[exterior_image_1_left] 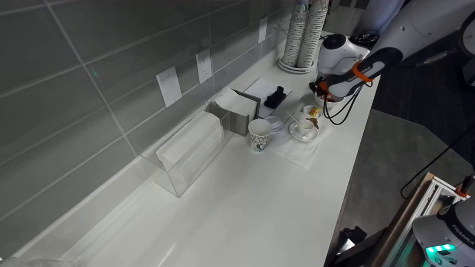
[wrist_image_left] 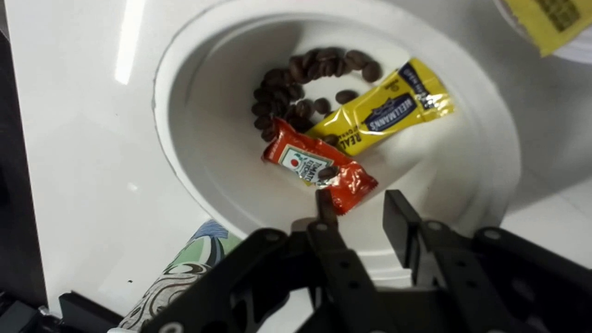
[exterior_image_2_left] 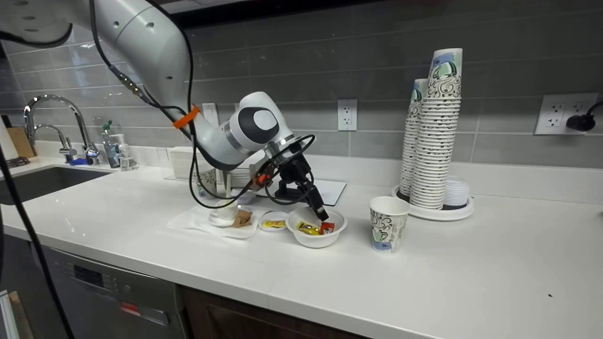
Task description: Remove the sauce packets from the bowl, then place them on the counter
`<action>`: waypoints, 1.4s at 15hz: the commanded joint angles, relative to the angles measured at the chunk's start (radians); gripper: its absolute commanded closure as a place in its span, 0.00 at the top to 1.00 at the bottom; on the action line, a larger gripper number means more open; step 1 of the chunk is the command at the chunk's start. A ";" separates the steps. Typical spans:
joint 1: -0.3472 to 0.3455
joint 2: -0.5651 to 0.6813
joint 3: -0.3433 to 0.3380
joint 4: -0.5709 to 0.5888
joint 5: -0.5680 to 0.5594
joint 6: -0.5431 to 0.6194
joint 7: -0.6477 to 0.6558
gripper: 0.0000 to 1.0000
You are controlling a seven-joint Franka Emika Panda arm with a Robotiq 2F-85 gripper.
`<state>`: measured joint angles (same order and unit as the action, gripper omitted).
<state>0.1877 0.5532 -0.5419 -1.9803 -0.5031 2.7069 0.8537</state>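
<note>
The white bowl fills most of the wrist view and stands on the white counter. Inside lie two sauce packets, a red ketchup packet and a yellow Hellmann's packet partly under it, plus several coffee beans. My gripper reaches down into the bowl from above, open, with a gap between its fingertips. The red packet's near end lies just beyond the left fingertip; nothing is gripped. An exterior view shows the gripper tilted over the bowl's far side, close above the packets.
Beside the bowl, a small white dish holds another yellow packet. A teacup on a saucer and a brown wrapper sit on a napkin. A patterned paper cup stands on the bowl's opposite side, near tall cup stacks.
</note>
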 commanded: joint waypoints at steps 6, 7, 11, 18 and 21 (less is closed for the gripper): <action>-0.017 -0.052 0.003 -0.071 -0.041 0.077 -0.040 0.15; -0.017 -0.048 0.002 -0.076 -0.042 0.094 -0.052 0.19; 0.035 -0.017 -0.058 -0.084 -0.114 0.161 -0.041 0.20; 0.058 -0.006 -0.101 -0.119 -0.172 0.266 -0.096 0.16; 0.055 0.003 -0.101 -0.133 -0.148 0.291 -0.133 0.18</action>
<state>0.2386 0.5507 -0.6294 -2.0895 -0.6585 2.9502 0.7556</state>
